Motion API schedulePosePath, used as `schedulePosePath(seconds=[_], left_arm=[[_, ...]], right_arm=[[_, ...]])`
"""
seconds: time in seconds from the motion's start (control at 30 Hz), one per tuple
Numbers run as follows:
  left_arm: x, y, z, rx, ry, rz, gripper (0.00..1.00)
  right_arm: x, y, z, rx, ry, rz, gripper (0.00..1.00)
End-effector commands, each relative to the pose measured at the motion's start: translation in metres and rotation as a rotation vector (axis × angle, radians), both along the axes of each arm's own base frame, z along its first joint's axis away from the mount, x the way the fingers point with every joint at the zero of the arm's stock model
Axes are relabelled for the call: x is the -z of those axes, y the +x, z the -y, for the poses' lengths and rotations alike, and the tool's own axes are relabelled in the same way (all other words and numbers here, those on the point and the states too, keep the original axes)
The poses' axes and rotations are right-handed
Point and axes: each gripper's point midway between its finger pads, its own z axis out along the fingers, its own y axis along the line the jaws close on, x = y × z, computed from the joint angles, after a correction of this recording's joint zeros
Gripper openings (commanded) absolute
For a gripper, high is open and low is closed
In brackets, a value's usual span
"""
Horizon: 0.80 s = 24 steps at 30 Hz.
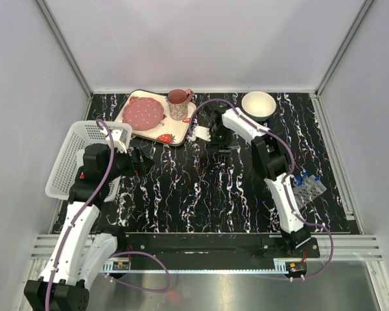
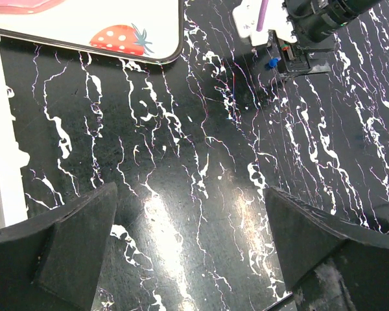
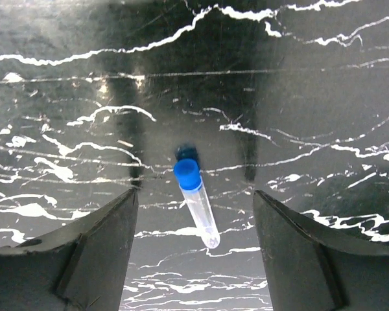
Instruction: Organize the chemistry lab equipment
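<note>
task state: a clear rack [image 1: 309, 189] sits at the right side of the table [image 1: 201, 194], near the right arm's base, with a few blue caps [image 1: 303, 179] showing in it; so some tubes seem racked already; exact count too small to tell. one loose test tube [image 3: 200, 207] lies out on the marbled top, mid-table toward the far side, just right of the strawberry tray [image 2: 149, 55] corner; judged the piece in hand. no squeeze bottle, funnel or sticks visible in any view; white basket [image 1: 65, 155] at left, contents not readable. much of the job looks undone or unverifiable from here.

right gripper [image 3: 194, 194]: poised low over the loose tube, jaws apart, one on each side; neither touches it; nothing gripped.

left gripper [image 2: 189, 189]: spread wide over bare table beside the basket; empty.

the tube: small, clear, apparently empty; blue cap [image 3: 187, 173] on tight; lying on its side, slightly slanted, cap end away from the wrist camera, rounded end nearer; centred fairly well between the jaws. round and smooth; likely to roll or skid if pinched off-centre.
</note>
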Motion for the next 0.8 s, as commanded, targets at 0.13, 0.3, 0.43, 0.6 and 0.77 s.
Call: schedulePosePath(seconds=[0.13, 0.3, 0.43, 0.6, 0.77], left_arm=[[-0.010, 0.004, 0.001, 0.014, 0.008, 0.050, 0.99], [-0.010, 0.005, -0.001, 0.008, 0.017, 0.053, 0.99], [-0.009, 0.005, -0.001, 0.008, 0.018, 0.047, 0.99], [-0.011, 0.002, -0.001, 0.010, 0.015, 0.055, 0.99], [-0.010, 0.000, 0.000, 0.014, 0.009, 0.055, 0.99]], right_arm=[[0.005, 0.009, 0.006, -0.037, -0.078, 0.013, 0.66], [0.014, -0.007, 0.005, -0.021, -0.066, -0.062, 0.47], [0.016, -0.023, -0.004, 0.021, -0.009, -0.129, 0.33], [-0.013, -0.039, -0.019, 0.147, 0.114, -0.140, 0.25], [-0.052, -0.059, -0.037, 0.218, 0.282, -0.143, 0.21]])
